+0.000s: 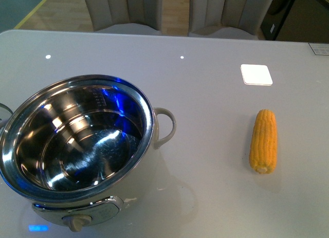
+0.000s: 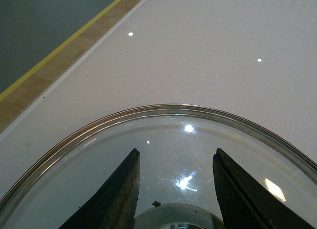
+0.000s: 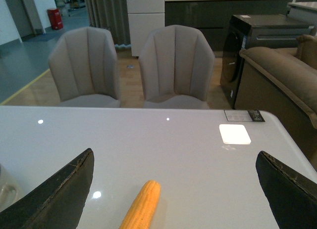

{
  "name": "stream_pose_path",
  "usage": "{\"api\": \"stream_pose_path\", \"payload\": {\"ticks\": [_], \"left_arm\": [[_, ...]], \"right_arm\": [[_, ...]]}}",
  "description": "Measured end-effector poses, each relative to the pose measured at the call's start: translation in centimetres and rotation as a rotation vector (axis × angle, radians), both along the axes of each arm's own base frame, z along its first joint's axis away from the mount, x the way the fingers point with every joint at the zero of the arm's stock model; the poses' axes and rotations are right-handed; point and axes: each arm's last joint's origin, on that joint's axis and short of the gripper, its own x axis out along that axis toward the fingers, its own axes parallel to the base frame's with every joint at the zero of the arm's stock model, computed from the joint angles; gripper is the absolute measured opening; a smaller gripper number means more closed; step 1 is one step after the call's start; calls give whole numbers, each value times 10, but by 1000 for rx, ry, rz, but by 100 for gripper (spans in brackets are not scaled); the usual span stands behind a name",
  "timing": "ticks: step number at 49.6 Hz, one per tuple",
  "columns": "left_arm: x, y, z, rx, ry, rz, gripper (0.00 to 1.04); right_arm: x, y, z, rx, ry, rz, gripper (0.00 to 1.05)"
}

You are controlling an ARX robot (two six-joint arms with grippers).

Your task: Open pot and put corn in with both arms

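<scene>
Large shiny stainless-steel pot (image 1: 77, 140) stands uncovered on the white tabletop (image 1: 205, 94), near left. Husked yellow corn cob (image 1: 263, 141) lies flat well to its right, apart from it. Left fingers (image 2: 119, 194) are opening around the round metal knob (image 2: 173, 216) of the glass lid (image 2: 168, 140). Right fingers (image 3: 59, 194) are spread wide and hold nothing; the cob lies on the tabletop ahead of and below them.

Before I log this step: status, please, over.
Left hand opening at lid knob; pot open, empty. Right hand open, corn ahead, ungrasped. Nothing between corn and pot.
</scene>
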Motion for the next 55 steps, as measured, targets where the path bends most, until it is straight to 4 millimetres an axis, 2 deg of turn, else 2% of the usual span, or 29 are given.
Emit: {"api": "stream_pose_path", "payload": {"ticks": [4,13,17,21,27,38,48,55], "left_arm": [[0,0,0,16,4,3,47],[-1,1,2,42,9,23,86],[-1,1,9,48,-1,35,100],[0,2,26,55,-28,49,97],[-2,2,65,81,-95,49,98],[-18,-2,127,96,-208,25,98],[-51,-19,189,50,-324,-24,98],[-79,-36,216,34,-358,-75,98]], "right_arm": [[0,0,0,0,0,0,96],[0,0,0,0,0,0,96],[0,0,0,0,0,0,96],[0,0,0,0,0,0,96],[0,0,0,0,0,0,96],[0,0,0,0,0,0,96],[0,0,0,0,0,0,96],[0,0,0,0,0,0,96]]}}
